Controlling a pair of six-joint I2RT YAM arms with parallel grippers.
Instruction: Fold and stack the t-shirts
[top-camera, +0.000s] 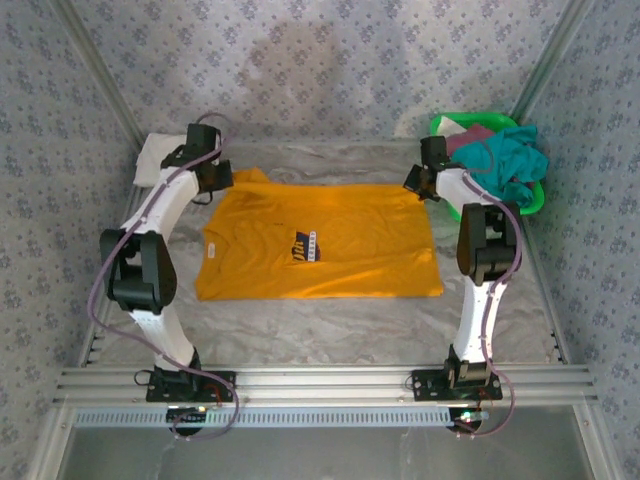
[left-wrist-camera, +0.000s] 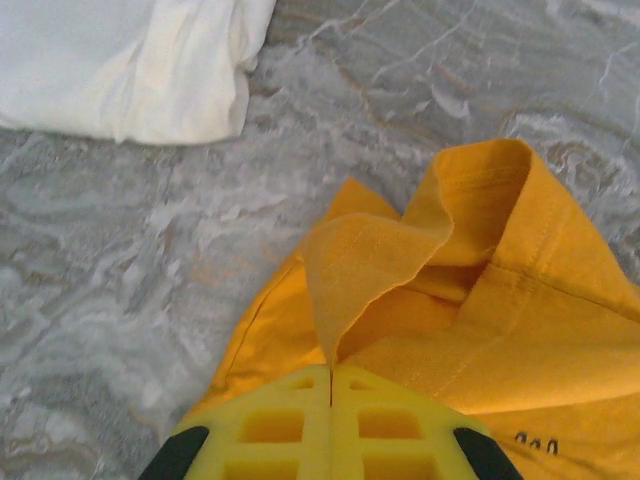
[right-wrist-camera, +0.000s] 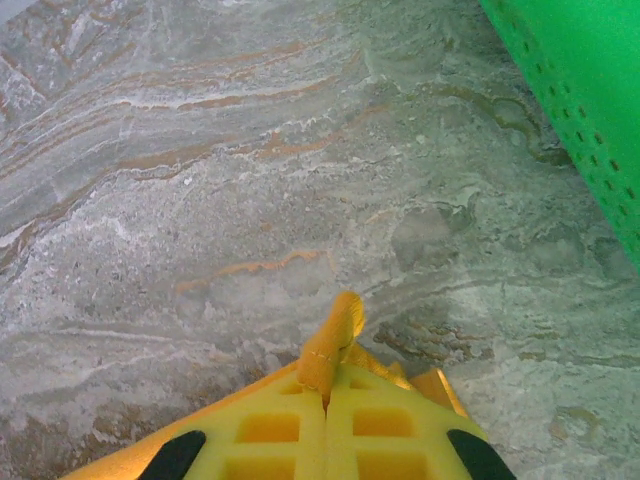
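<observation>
Left gripper is clamped tight on a raised flap of the orange tee, pads meeting at the bottom centre of its wrist view. The lower edge cuts off the finger bodies. Right gripper is likewise closed, pinching a small rolled nub of the same cloth, most of which I can't see beneath the pads. From above, the tee's near part lies spread mid-frame on the table, its two far corners held up by the grippers. The navy-and-white chest print is too small for me to read. White tee sits upper left, largely hidden behind the left arm, and is cropped at the wrist view's top edge. Upper right, the basket holds a teal tee heaped over a maroon tee, which is mostly covered.
</observation>
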